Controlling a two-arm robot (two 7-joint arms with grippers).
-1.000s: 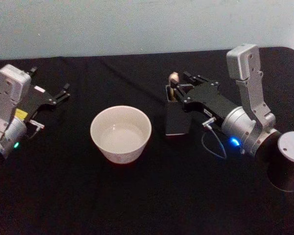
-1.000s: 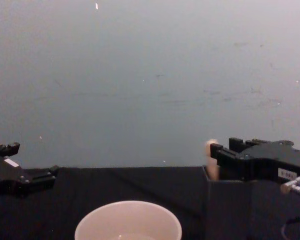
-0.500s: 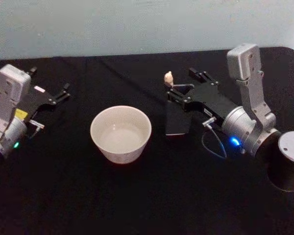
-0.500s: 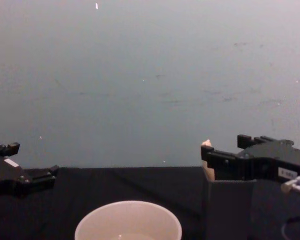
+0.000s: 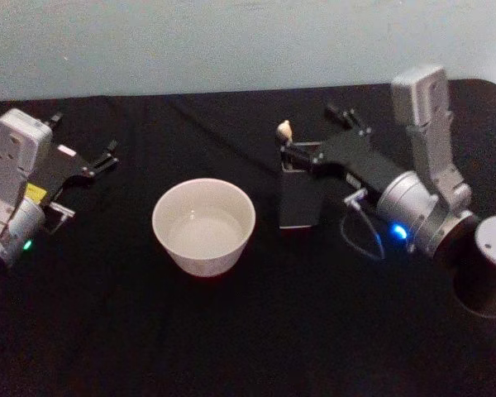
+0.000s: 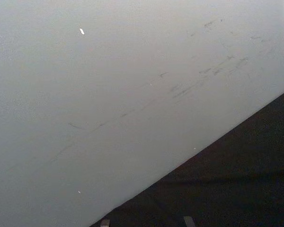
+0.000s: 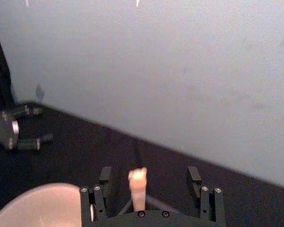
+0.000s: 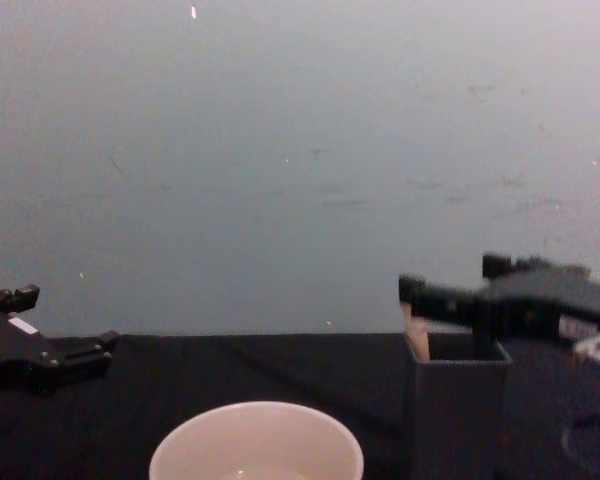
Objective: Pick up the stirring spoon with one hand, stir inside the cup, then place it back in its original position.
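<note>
From the head camera you see the cup (image 5: pixel 203 226) standing near the middle of the black worktop (image 5: pixel 231 331), with the dark square holder (image 5: pixel 300 197) just to its right. The spoon (image 5: pixel 286 131) stands upright in the holder, only its pale handle tip showing above the far left corner. Your right gripper (image 5: pixel 314 136) reaches in from the right, raised over the holder's far side, its fingers spread wide with the handle tip beside the left one and nothing held. Your left gripper (image 5: pixel 107 155) sits parked at the far left of the worktop, fingers wide apart.

From the left wrist camera you get the pale wall (image 6: pixel 123 85) and a dark corner of the worktop.

From the right wrist camera the spoon handle (image 7: pixel 137 187) rises between the two spread fingers (image 7: pixel 195 176), touching neither. The cup rim (image 7: pixel 38 203) shows beside it.

From the chest camera the holder (image 8: pixel 455 410) stands right of the cup (image 8: pixel 256 440), the handle tip (image 8: pixel 416 335) poking from its left edge, and the right gripper (image 8: pixel 450 300) hovers just above the holder's rim. The left gripper (image 8: pixel 70 350) lies low at the left edge.
</note>
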